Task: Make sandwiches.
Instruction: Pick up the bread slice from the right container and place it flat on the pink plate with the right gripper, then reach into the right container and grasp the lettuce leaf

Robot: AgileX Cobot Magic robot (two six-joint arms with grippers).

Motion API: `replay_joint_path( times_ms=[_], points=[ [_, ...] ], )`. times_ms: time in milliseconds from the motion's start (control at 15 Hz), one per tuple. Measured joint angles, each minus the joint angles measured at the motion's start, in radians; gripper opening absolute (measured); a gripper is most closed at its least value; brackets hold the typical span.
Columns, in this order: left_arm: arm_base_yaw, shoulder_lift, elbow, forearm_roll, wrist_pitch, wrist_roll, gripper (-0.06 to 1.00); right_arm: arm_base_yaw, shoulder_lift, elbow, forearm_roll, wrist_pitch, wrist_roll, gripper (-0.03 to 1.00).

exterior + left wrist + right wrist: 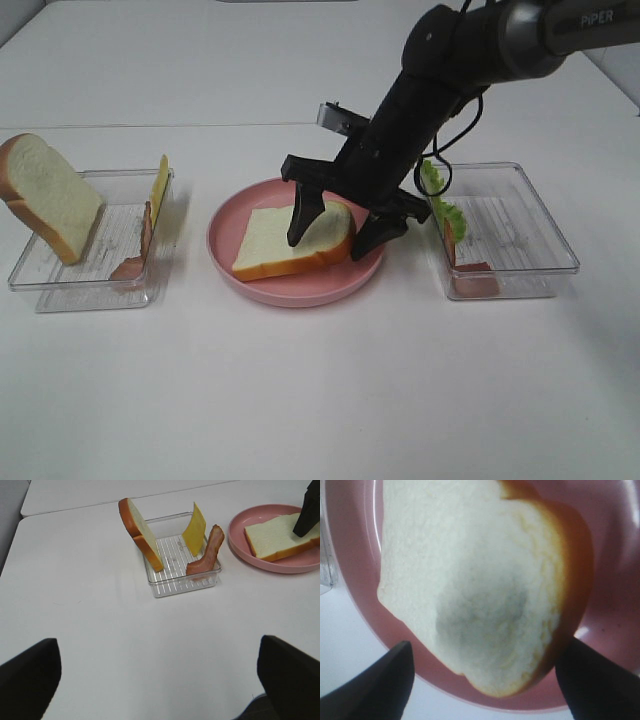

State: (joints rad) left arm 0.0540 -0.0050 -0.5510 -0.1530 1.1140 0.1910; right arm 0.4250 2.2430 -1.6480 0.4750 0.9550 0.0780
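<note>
high view: the right pincer (332,243) hangs over the pink plate (228,262) with its jaws spread and grasps nothing. one finger stands on each side of the rounded end of the bread slice (272,245), which lies on the plate. the risk, as i judge it: one finger looks to be on or very near the crumb, so an uneven lift could drag the slice toward the rim or tip it. the lettuce (437,190) leans in the right tray (530,270) just behind the arm, and a careless swing could knock it. the second bread slice (45,195), cheese (160,185) and bacon strip (142,245) stand in the left tray (90,292), well apart from this pincer.

left wrist view: the left pincer (160,680) is released, jaws wide over the bare desk (100,630), holding nothing. the tray with the second slice, cheese and bacon lies ahead of it, well apart. all three pieces lean on edge, so a skewed approach could topple one against the next.

right wrist view: the bread slice fills most of the picture, its crusted end between the two fingers (385,675). i cannot tell whether either touches it. the plate rim runs close by the tips, so closing low could catch it.
</note>
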Motion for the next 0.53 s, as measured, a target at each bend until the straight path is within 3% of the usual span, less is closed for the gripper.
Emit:
replay_joint_path(
  times_ms=[267, 400, 533],
  points=[
    [0.000, 0.000, 0.000, 0.000, 0.000, 0.000, 0.99, 0.014, -0.003, -0.185, -0.174, 0.153, 0.091, 0.76],
    [0.000, 0.000, 0.000, 0.000, 0.000, 0.000, 0.99, 0.074, -0.006, -0.353, -0.362, 0.250, 0.178, 0.76],
    [0.000, 0.000, 0.000, 0.000, 0.000, 0.000, 0.99, 0.093, -0.013, -0.416, -0.421, 0.252, 0.190, 0.76]
  ],
)
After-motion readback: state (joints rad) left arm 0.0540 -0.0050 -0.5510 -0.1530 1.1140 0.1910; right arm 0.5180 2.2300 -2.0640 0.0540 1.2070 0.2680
